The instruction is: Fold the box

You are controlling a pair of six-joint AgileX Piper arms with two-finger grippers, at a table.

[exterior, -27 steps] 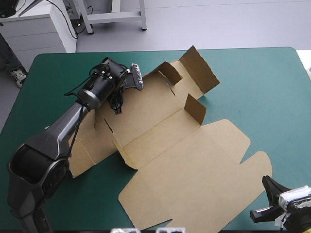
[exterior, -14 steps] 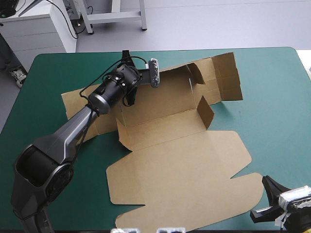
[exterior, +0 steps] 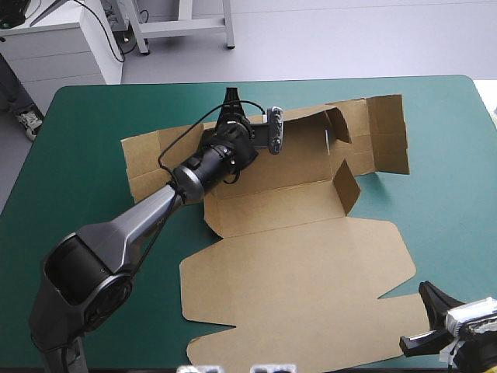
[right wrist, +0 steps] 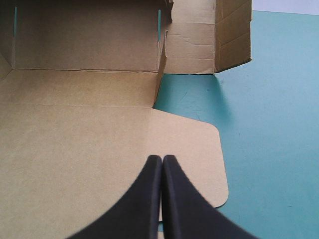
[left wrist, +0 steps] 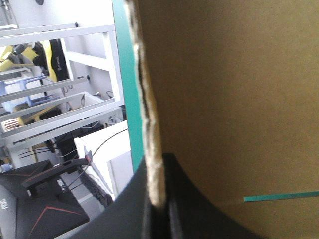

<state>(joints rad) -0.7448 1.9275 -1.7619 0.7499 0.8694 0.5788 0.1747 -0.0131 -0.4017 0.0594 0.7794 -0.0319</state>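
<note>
Left end effector (left wrist: 158,172) grips box (exterior: 311,264) on teal-green cover (exterior: 435,132).

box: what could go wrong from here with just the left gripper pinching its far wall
1. The left gripper is shut on only the top edge of the far wall, so the board may slip out or crease there.
2. The right gripper is shut by the lid corner, holding nothing, so the whole box could slide on the teal-green cover.
</note>
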